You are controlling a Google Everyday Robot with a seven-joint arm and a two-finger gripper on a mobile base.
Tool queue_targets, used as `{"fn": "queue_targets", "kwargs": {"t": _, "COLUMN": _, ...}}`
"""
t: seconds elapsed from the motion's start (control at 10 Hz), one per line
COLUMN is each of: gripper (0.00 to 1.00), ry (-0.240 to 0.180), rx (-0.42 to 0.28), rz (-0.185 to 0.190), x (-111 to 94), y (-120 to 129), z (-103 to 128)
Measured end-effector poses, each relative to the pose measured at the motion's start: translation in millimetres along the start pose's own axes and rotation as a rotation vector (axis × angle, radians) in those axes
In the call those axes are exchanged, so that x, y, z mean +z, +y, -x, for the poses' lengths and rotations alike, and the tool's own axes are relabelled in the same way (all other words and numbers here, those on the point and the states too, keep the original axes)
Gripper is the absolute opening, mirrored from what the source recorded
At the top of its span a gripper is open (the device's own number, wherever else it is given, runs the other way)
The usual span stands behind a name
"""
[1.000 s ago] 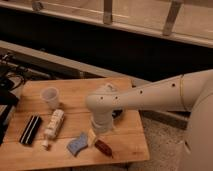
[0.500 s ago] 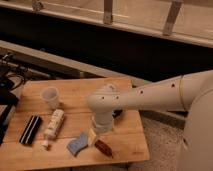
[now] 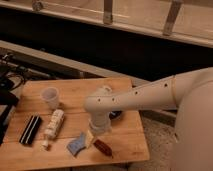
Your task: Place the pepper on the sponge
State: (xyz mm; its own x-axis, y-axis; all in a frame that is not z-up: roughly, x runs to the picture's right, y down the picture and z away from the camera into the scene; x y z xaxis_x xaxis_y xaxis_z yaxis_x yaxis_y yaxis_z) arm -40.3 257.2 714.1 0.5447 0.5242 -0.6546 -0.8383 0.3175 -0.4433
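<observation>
The pepper (image 3: 103, 147), dark red-brown and tapered, lies on the wooden table (image 3: 70, 95) near its front edge. The light-blue sponge (image 3: 77, 145) lies just left of it, with a small gap between them. My gripper (image 3: 93, 138) hangs from the white arm (image 3: 145, 95) directly over the spot between the sponge and the pepper, well above the table. Its tips are still well above both things, and nothing visibly hangs from it.
A clear plastic cup (image 3: 50, 96) stands at the back left. A white tube-shaped bottle (image 3: 53, 125) lies left of the sponge, and a black rectangular box (image 3: 30, 129) lies further left. The table's front edge runs just below the pepper. Dark equipment sits off the table's left side.
</observation>
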Motion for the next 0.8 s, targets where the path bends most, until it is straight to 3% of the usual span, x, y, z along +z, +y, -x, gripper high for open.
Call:
{"fn": "queue_targets", "kwargs": {"t": 0.3, "gripper": 0.80, "ry": 0.016, "rx": -0.012, "rz": 0.000, "x": 19, "y": 5, "z": 10}}
{"fn": "queue_targets", "kwargs": {"t": 0.8, "gripper": 0.80, "ry": 0.099, "rx": 0.047, "rz": 0.049, "x": 64, "y": -7, "z": 9}}
